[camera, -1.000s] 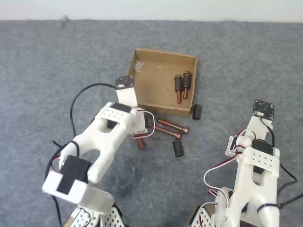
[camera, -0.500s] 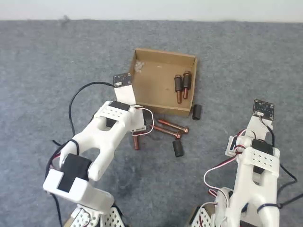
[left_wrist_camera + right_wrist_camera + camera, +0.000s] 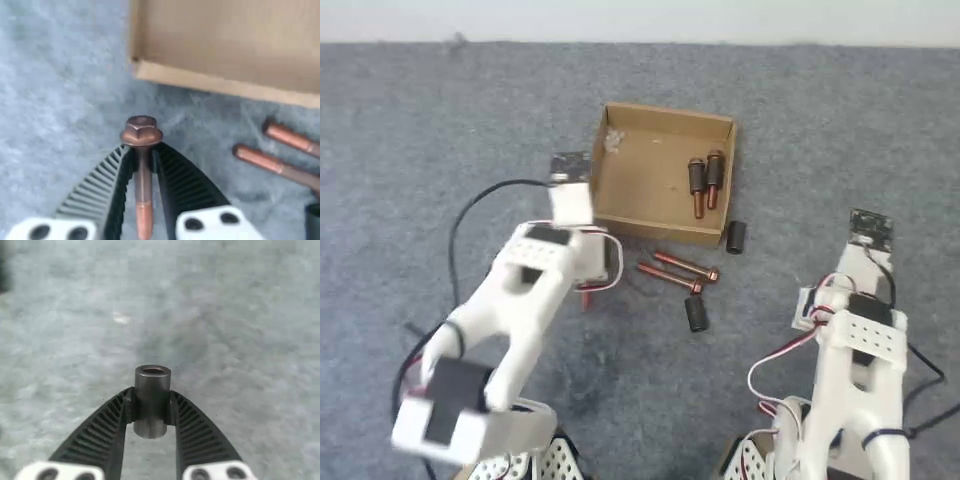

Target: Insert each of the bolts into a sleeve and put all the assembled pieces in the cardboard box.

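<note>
My left gripper [image 3: 143,152] is shut on a copper bolt [image 3: 142,172], gripping the shank with the hex head sticking out past the fingertips. From above, that bolt [image 3: 585,297] hangs under the left arm, left of the cardboard box's [image 3: 650,226] front wall. My right gripper [image 3: 152,399] is shut on a black sleeve [image 3: 152,390], its bore facing outward, over bare carpet. Two assembled pieces [image 3: 705,184] lie inside the box. Two loose bolts [image 3: 678,271] lie in front of the box, with one black sleeve [image 3: 696,313] below them and another sleeve [image 3: 736,236] at the box's front right corner.
Grey carpet covers the table, with open room to the left and between the arms. The box wall [image 3: 220,87] and the two loose bolts [image 3: 277,150] lie just beyond the left gripper. A black cable [image 3: 470,215] loops off the left arm.
The left arm has swung to the left, carrying the bolt away from the other two bolts. The right arm has barely shifted.
</note>
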### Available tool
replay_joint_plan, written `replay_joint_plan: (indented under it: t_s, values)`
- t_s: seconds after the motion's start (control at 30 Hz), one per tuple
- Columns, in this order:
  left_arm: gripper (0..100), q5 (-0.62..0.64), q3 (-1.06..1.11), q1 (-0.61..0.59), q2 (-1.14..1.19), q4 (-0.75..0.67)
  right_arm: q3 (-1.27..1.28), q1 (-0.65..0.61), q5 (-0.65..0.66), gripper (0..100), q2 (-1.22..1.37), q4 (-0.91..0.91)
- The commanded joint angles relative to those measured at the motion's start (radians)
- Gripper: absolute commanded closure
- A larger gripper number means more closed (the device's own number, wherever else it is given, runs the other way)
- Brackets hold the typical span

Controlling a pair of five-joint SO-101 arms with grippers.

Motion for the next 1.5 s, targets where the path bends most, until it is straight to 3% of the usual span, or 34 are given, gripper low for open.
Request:
replay_joint_plan:
  t_s: [0.0, 0.1, 0.47, 0.77, 0.97, 1.17, 1.47]
  values:
    - [99, -0.012, 0.073, -0.038, -0.146, -0.112, -0.015, -0.094, -0.038, 99.1, -0.039, -0.021]
    - [99, -0.012, 0.108, -0.057, -0.157, -0.183, -0.014, -0.199, -0.107, 99.1, -0.042, -0.062]
    - [99, -0.012, 0.153, -0.089, -0.157, -0.301, -0.008, -0.526, -0.114, 99.1, -0.047, -0.309]
    - [99, -0.012, 0.154, -0.091, -0.157, -0.301, 0.008, -0.619, -0.115, 99.1, -0.038, -0.657]
    - [99, -0.014, 0.154, -0.091, -0.157, -0.301, 0.101, -0.659, -0.114, 99.1, -0.036, -1.02]
    - [99, -0.014, 0.154, -0.091, -0.157, -0.301, 0.081, -0.664, -0.115, 99.1, -0.024, -1.067]
    - [99, -0.015, 0.154, -0.091, -0.157, -0.301, 0.048, -0.674, -0.115, 99.1, 0.351, -1.483]
